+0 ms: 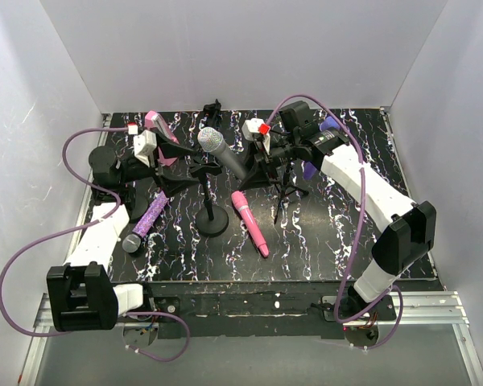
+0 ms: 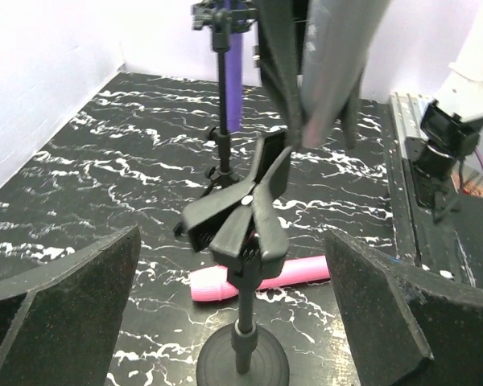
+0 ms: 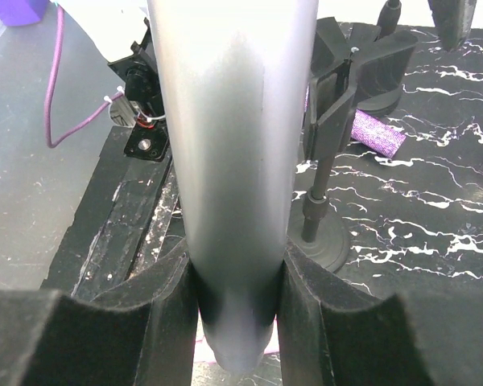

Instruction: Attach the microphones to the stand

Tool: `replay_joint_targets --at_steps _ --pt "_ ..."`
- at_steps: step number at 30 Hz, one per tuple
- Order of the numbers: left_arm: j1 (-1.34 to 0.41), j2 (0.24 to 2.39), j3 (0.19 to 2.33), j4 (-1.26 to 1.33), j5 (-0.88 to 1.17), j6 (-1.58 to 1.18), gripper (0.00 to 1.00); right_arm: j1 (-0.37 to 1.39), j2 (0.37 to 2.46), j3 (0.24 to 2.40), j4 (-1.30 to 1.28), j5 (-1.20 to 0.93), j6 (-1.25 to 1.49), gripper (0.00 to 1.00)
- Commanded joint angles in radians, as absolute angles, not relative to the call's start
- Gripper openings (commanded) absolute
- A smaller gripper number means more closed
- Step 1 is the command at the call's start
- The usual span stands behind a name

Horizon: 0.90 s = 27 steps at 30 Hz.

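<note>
Four microphones show on my feeds. My right gripper (image 3: 233, 277) is clamped on the barrel of the silver-grey microphone (image 1: 225, 157), both pads pressed against its sides. That microphone is tilted in the air, mesh head up and toward the left arm. Its tail end is to the right of the spring clip (image 2: 240, 217) of the round-based stand (image 1: 213, 219) at mid-table. Whether tail and clip touch, I cannot tell.

My left gripper (image 2: 232, 241) is spread wide and holds nothing. In its wrist view the clip sits between the two fingers, apart from both.

The pink microphone (image 1: 250, 223) lies flat on the black marbled table (image 1: 346, 241), just right of the stand's base. The glittery purple microphone (image 1: 147, 219) lies flat to the left of the base, silver head toward the near edge. The dark purple microphone (image 2: 231, 80) hangs upright in the clip of a second stand (image 2: 222, 157) farther back. A pink wedge-shaped box (image 1: 157, 125) shows near the table's far left.
</note>
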<state>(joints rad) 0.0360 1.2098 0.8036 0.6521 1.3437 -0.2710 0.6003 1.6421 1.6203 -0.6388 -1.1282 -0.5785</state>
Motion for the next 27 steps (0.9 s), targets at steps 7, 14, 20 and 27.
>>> replay_joint_targets --at_steps 7,14,20,27 --pt "-0.034 1.253 0.913 0.552 1.477 -0.121 0.98 0.6 1.67 1.658 -0.584 -1.161 -0.569 0.01" --pt "-0.04 1.308 0.98 0.422 1.519 -0.028 0.85 0.601 1.68 1.663 -0.586 -1.16 -0.584 0.01" --pt "-0.041 1.31 1.054 0.115 1.528 0.215 0.64 0.604 1.709 1.689 -0.589 -1.15 -0.603 0.01" --pt "-0.043 1.302 1.048 0.114 1.519 0.207 0.18 0.615 1.747 1.706 -0.552 -1.134 -0.594 0.01"
